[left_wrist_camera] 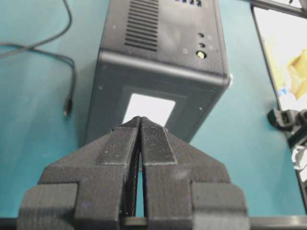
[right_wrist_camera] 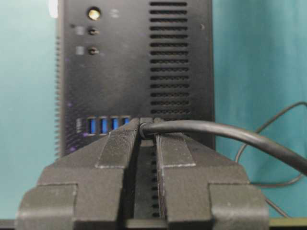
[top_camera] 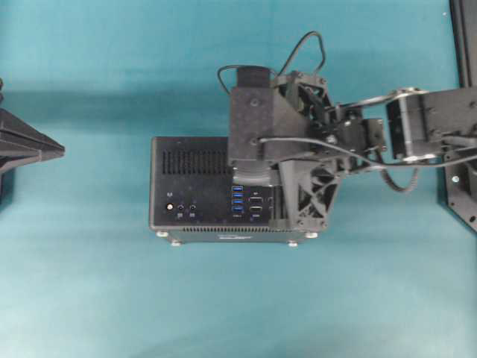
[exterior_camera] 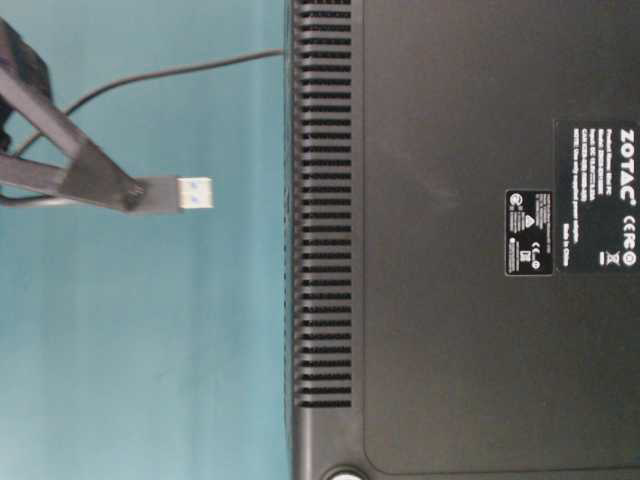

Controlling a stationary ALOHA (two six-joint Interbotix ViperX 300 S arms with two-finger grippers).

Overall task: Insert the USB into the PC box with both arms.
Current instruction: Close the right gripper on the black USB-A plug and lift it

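Right wrist view shows the right gripper (right_wrist_camera: 146, 128) pinching the USB plug (exterior_camera: 180, 193), its black cable (right_wrist_camera: 230, 134) curving off to the right, while the blue USB ports (right_wrist_camera: 108, 125) sit just above the fingertips at lower left of the PC box (right_wrist_camera: 134, 62). In the table-level view the plug's grey metal tip points right, clearly apart from the box's vented side, so the step in hand looks like the approach before insertion. Next, the tip likely needs lining up squarely with one blue port and pressing straight in. The left gripper (left_wrist_camera: 140, 125) is pressed together on nothing, near the box's end face at centre frame; it probably should brace that side against sliding. Overhead, teal table (top_camera: 89, 298) lies open left and below the box, and a black frame stands at right.
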